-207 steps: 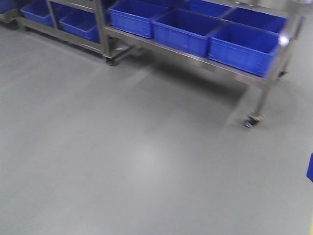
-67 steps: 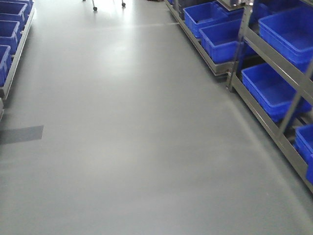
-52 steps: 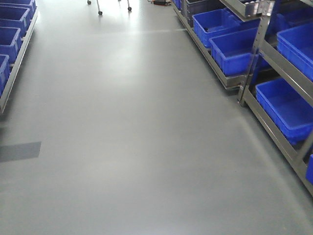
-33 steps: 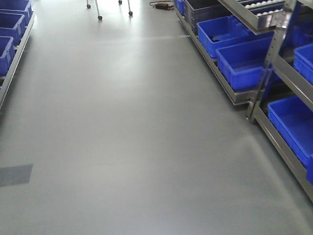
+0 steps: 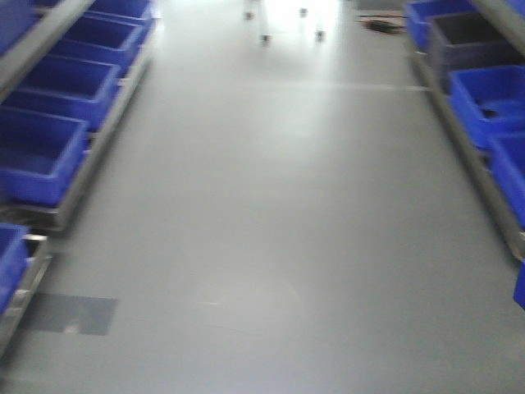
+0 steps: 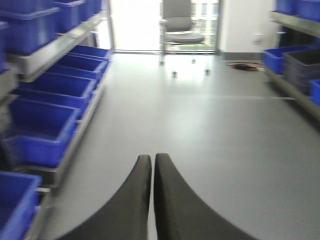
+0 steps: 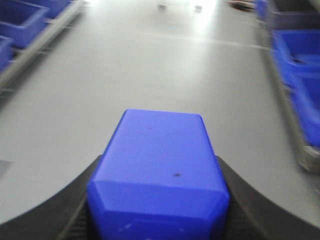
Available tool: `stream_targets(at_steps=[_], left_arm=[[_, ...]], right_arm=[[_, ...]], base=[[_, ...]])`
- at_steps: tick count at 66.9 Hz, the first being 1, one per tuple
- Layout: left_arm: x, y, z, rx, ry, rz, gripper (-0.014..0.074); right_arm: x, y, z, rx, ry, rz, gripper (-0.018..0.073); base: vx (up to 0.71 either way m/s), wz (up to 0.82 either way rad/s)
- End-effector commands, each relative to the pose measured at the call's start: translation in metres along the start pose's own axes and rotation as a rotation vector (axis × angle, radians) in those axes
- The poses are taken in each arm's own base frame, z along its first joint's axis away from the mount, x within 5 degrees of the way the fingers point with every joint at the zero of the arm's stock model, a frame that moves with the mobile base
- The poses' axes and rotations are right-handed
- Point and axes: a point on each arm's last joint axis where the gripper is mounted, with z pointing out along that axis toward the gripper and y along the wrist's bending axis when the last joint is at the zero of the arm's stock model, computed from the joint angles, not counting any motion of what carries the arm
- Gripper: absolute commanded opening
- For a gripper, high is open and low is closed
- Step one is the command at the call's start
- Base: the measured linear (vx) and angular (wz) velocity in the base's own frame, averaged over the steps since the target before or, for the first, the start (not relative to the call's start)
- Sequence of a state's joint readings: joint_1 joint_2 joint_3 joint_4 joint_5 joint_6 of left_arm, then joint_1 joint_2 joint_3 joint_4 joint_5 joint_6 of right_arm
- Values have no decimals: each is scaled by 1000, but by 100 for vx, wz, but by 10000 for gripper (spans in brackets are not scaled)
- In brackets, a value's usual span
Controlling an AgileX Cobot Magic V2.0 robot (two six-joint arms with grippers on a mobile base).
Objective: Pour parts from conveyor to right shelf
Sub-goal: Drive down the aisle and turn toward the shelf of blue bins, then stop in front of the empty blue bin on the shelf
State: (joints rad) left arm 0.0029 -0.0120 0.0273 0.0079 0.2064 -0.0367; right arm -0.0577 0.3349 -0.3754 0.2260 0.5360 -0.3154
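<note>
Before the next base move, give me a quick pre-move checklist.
1. Grip: right gripper shut on blue block: ok.
2. Spare arm: left gripper shut, nothing in it: ok.
3. Pouring reach: right shelf runs along the aisle's side and the block hangs over floor: not ok.
4. Path: chair and cable at the far end, nothing nearer: ok.
5. Block's contents: cannot tell.

The blue block (image 7: 159, 170) cropped by the bottom edge; right-hand tubs (image 5: 492, 90) motion-blurred, partly out of frame.
</note>
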Motion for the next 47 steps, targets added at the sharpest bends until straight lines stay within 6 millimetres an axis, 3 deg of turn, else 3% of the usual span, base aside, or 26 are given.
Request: stream_targets(at_steps=[1, 47], left_arm=[[-14, -1, -3, 11, -110, -16, -6], [-14, -1, -3, 11, -110, -16, -6]], right_arm=[[-14, -3, -3, 24, -86, -2, -5], [-14, -3, -3, 25, -86, -4, -5]], base=[[49, 95], [40, 114]])
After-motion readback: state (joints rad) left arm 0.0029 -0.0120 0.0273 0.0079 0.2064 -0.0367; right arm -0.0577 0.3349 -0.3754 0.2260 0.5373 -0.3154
